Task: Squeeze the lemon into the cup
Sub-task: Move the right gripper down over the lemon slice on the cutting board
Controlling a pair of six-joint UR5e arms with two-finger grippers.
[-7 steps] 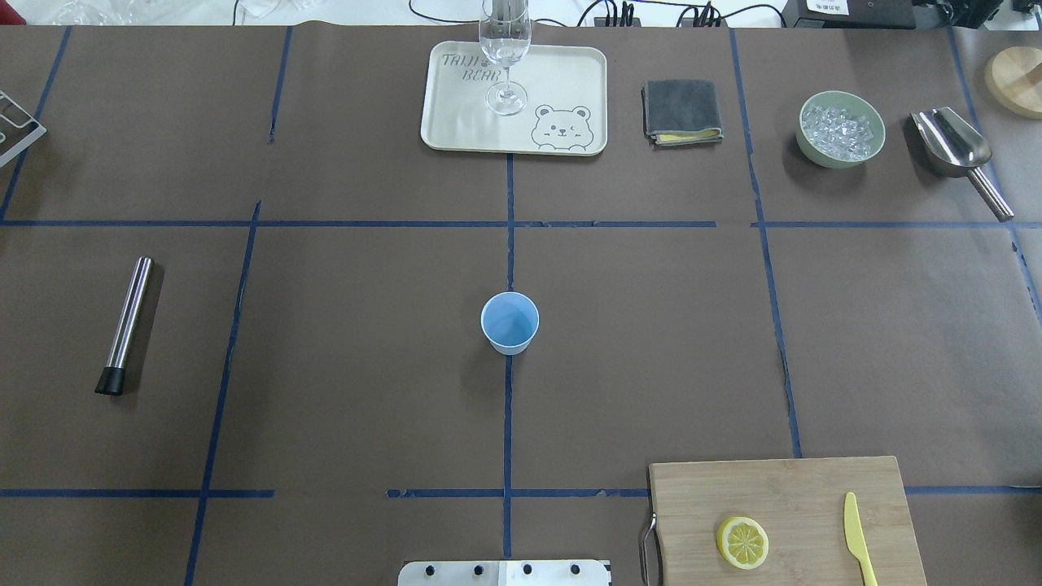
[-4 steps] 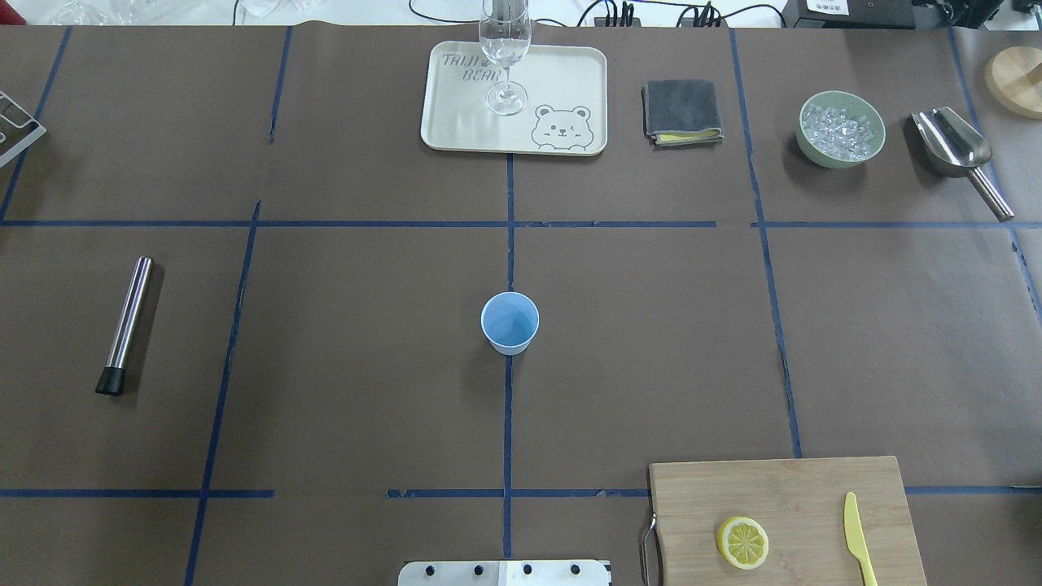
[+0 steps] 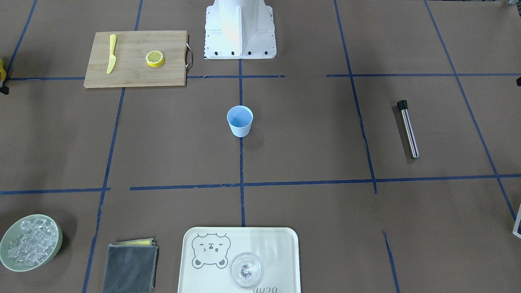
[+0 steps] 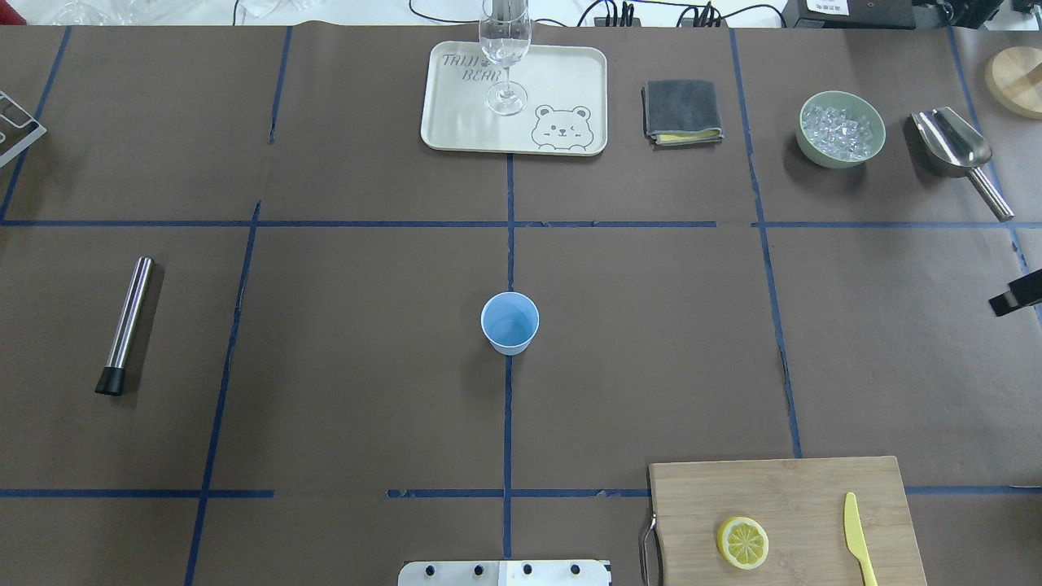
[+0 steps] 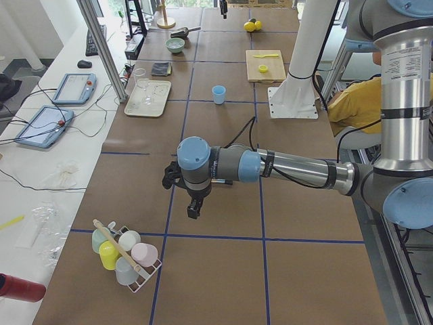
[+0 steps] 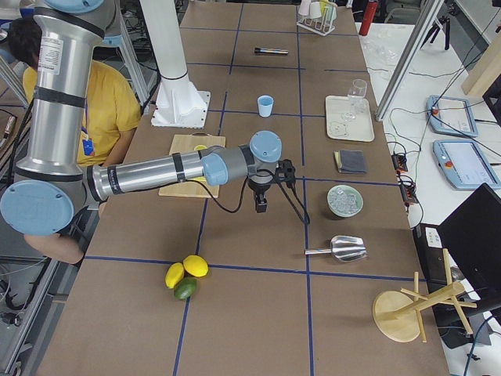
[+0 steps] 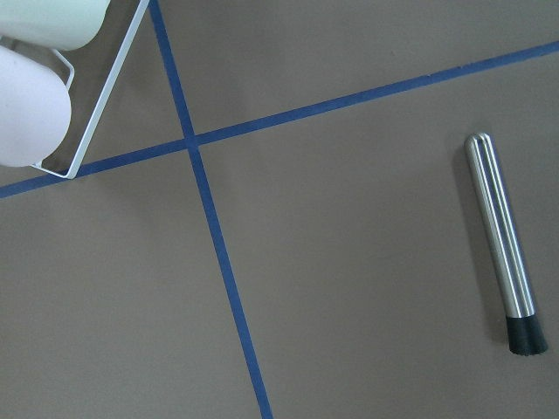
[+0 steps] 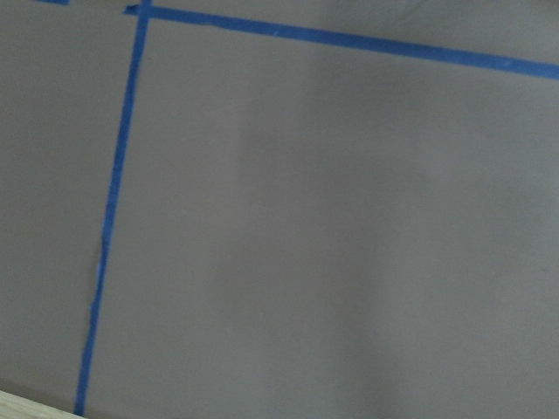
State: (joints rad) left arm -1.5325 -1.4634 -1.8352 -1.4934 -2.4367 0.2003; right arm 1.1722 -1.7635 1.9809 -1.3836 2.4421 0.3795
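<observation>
The lemon slice (image 4: 742,543) lies face up on the wooden cutting board (image 4: 781,488) at the near right; it also shows in the front-facing view (image 3: 155,58). The light-blue cup (image 4: 510,322) stands upright at the table's middle (image 3: 239,121). My right gripper (image 6: 261,204) hangs fingers down over bare table, beyond the board's right end and far from both; only a dark part of it (image 4: 1017,295) shows at the overhead view's right edge. My left gripper (image 5: 193,208) hangs over the table's left end. Both are open.
A tray (image 4: 456,122) with a clear glass (image 4: 505,49), a grey cloth (image 4: 682,111), a bowl of ice (image 4: 841,129) and a scoop (image 4: 952,142) line the far side. A steel muddler (image 4: 128,325) lies left. A yellow knife (image 4: 855,537) lies on the board.
A dark part of my right gripper has come into the overhead view at its right edge. Nothing on the table has moved.
</observation>
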